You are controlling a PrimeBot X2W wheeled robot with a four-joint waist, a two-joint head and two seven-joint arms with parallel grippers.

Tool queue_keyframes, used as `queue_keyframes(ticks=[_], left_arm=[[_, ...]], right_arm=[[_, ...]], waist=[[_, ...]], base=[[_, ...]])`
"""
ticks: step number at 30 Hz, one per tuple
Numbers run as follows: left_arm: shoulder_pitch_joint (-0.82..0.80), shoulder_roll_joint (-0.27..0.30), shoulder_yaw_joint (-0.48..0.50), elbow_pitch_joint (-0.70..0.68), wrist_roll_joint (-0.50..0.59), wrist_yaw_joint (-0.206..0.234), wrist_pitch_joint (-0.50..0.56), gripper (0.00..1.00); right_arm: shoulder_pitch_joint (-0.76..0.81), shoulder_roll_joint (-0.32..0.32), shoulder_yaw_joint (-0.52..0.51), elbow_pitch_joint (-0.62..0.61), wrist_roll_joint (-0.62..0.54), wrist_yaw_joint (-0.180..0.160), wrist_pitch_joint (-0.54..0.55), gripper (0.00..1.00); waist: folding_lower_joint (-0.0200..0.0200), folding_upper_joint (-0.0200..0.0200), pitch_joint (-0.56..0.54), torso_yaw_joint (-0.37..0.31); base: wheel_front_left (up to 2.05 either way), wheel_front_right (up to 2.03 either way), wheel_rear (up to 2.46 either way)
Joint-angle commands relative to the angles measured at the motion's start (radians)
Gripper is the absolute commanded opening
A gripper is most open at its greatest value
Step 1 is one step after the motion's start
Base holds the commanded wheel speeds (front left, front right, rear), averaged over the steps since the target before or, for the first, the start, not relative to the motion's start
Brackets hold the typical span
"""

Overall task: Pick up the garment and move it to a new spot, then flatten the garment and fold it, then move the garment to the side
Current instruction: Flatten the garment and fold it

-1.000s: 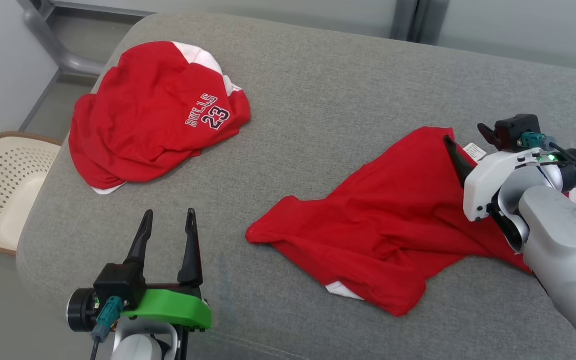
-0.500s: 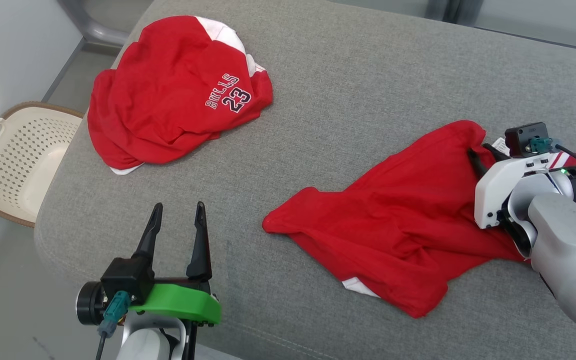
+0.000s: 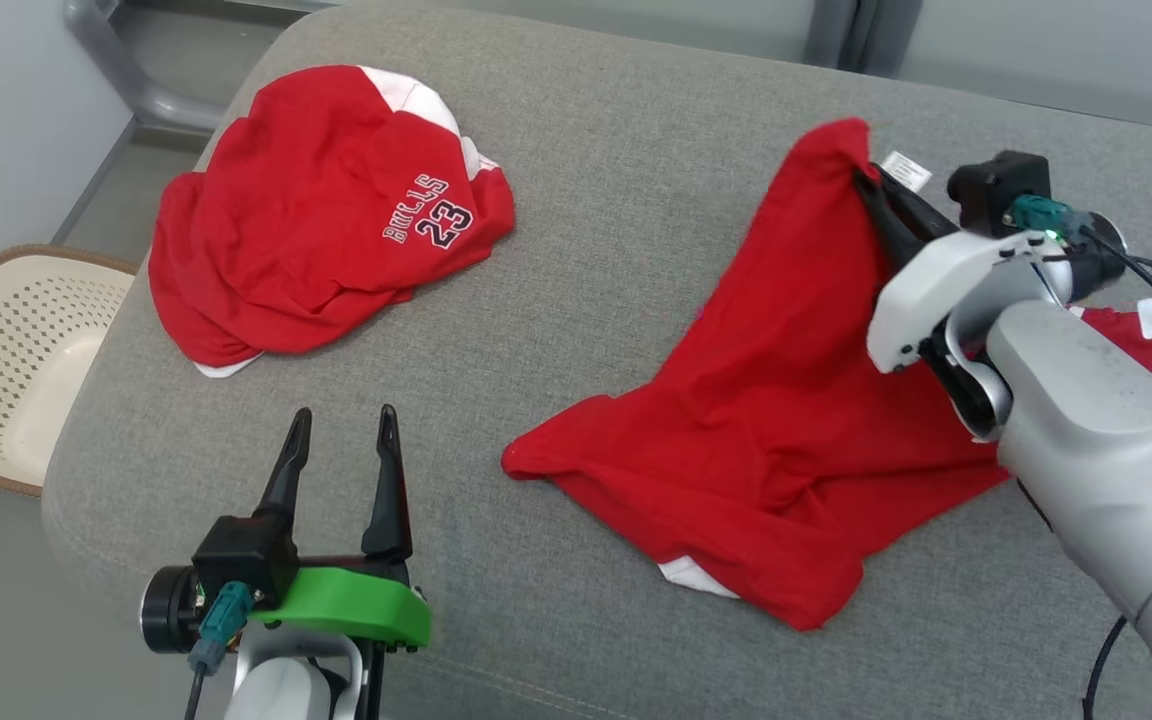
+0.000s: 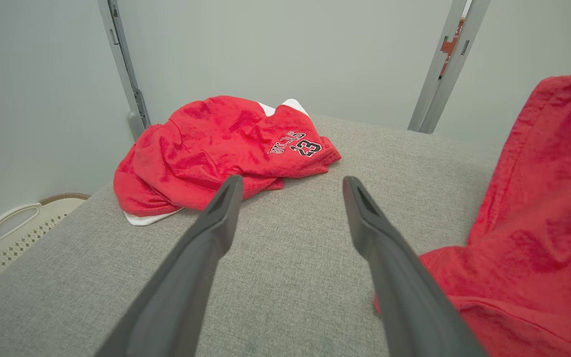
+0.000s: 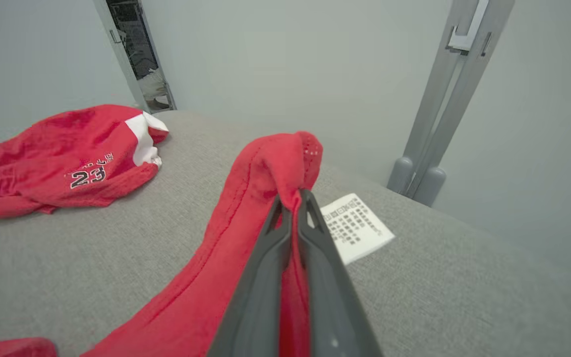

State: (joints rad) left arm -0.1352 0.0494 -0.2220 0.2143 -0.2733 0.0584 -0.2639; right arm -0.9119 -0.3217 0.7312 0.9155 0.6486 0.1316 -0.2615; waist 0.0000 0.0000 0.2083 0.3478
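on grey cushion [image 3: 636, 180], right claw [image 5: 294, 198] has lifted garment [image 3: 776, 420].

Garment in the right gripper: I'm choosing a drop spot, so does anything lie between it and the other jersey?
Nothing visible does. The right gripper is shut on the garment's raised edge, and the gray cushion between it and the Bulls jersey lies bare. The open left gripper sits nearer the front edge.

left tool [image 3: 343, 416] spread, right tool [image 5: 293, 197] clamped
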Motion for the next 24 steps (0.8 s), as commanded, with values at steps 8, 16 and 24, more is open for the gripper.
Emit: queue_keyframes(ticks=[8, 16, 24], left_arm=[[0.019, 0.002, 0.025, -0.005, 0.015, -0.009, -0.001, 1.00], [0.032, 0.002, 0.036, -0.007, 0.020, -0.015, -0.001, 1.00], [0.035, 0.002, 0.042, -0.008, 0.017, -0.008, -0.001, 1.00]], right_arm=[[0.146, 0.088, 0.030, -0.290, -0.133, -0.002, -0.004, 0.00], [0.311, 0.159, 0.225, -0.339, -0.156, -0.002, -0.004, 0.00], [0.387, 0.219, 0.315, -0.318, -0.120, -0.002, -0.004, 1.00]], waist=[[0.0000, 0.0000, -0.031, 0.002], [0.0000, 0.0000, -0.042, 0.020], [0.0000, 0.0000, -0.045, 0.010]], base=[[0.00, 0.00, 0.00], [0.00, 0.00, 0.00], [0.00, 0.00, 0.00]])
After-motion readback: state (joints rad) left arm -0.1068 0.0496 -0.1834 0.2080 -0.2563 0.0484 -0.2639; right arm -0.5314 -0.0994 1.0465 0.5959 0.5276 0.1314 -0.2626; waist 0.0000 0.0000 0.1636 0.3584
